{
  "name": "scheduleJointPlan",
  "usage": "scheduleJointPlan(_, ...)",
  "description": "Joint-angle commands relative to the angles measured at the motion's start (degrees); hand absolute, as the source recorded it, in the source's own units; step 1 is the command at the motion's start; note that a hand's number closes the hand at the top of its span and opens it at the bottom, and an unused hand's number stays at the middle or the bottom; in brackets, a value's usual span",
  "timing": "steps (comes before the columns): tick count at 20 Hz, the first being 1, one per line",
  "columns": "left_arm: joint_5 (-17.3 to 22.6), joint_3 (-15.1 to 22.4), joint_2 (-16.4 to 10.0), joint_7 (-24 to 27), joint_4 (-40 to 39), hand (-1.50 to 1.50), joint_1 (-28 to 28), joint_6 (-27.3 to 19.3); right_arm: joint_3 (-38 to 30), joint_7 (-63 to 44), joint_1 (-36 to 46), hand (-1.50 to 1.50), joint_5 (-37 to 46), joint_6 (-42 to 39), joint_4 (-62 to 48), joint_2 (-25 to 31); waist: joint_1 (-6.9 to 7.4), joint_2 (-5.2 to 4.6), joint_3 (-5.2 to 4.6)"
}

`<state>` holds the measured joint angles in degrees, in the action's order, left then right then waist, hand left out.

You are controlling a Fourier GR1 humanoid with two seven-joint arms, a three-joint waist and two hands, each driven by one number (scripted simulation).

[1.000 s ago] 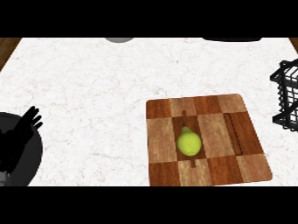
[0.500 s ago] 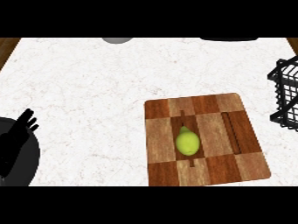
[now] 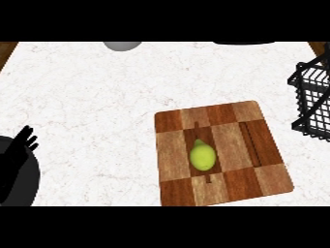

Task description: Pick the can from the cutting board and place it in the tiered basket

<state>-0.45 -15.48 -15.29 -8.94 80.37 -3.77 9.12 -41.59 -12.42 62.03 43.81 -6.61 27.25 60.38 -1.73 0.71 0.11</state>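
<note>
I have my left hand (image 3: 16, 152) open at the surface's near-left corner, right hand unseen, and the can (image 3: 202, 156), which looks a rounded yellow-green fruit, lies mid-board (image 3: 257, 140): probably light, smooth, prone to roll, so I'd grasp across its middle

basket (image 3: 316, 109): cut by R edge | L hand (image 3: 14, 154): part cut, lower-L | grey obj (image 3: 122, 45): cut at top

My one view, the head camera, looks steeply down on the worktop (image 3: 89, 97), the basket (image 3: 316, 112) cropped at the right edge.
</note>
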Motion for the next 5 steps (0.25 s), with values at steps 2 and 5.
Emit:
scheduleJointPlan(2, -0.6, 0.3, 1.1, -1.3, 1.1, 0.00, -1.4, -1.3, -11.4, 6.9, -7.5, -1.50, -10.8, -4.9, 0.3, 4.5, -1.15, 0.19, 0.03)
scheduleJointPlan(5, 0.2, -1.5, -0.5, 1.7, -2.8, 0.00, -0.3, 0.1, -15.1, 9.6, -14.4, -1.50, -14.7, -13.9, 0.4, 8.5, -1.63, 0.04, -0.11)
